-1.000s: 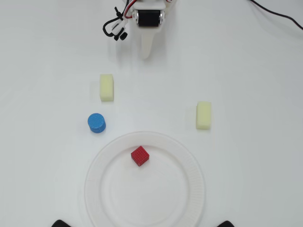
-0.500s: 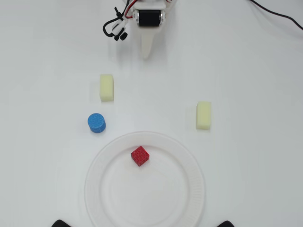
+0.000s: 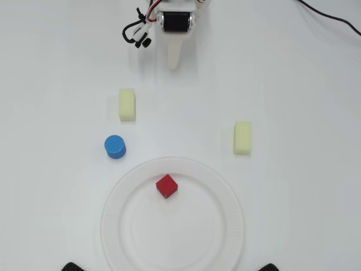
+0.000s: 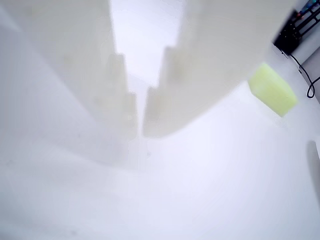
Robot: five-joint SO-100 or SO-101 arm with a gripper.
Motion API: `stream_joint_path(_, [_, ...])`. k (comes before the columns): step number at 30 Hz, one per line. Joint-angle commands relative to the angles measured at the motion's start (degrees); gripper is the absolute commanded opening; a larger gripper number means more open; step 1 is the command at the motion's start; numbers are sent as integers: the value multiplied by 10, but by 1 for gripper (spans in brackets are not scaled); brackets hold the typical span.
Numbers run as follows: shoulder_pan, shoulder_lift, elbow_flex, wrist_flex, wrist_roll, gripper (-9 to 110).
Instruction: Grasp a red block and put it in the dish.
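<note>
One dish (image 3: 225, 186) fills the lower centre of the overhead view, with the red block (image 3: 167, 186) resting inside its upper-left part. Two pale yellow blocks (image 3: 127, 104) (image 3: 242, 138) and a blue cylinder (image 3: 115, 147) lie on the white table (image 3: 304, 84) outside the rim. Gripper (image 3: 174, 63) at the top edge, well apart from everything; in the wrist view its fingers (image 4: 165, 95) sit nearly together, empty.
</note>
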Motion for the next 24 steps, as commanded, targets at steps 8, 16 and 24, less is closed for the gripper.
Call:
stream_joint_path(8, [-35, 104, 55, 43, -51, 0])
stream_joint_path(16, [-28, 104, 56, 44, -29, 0])
stream_joint_path(24, [-27, 104, 56, 43, -33, 2])
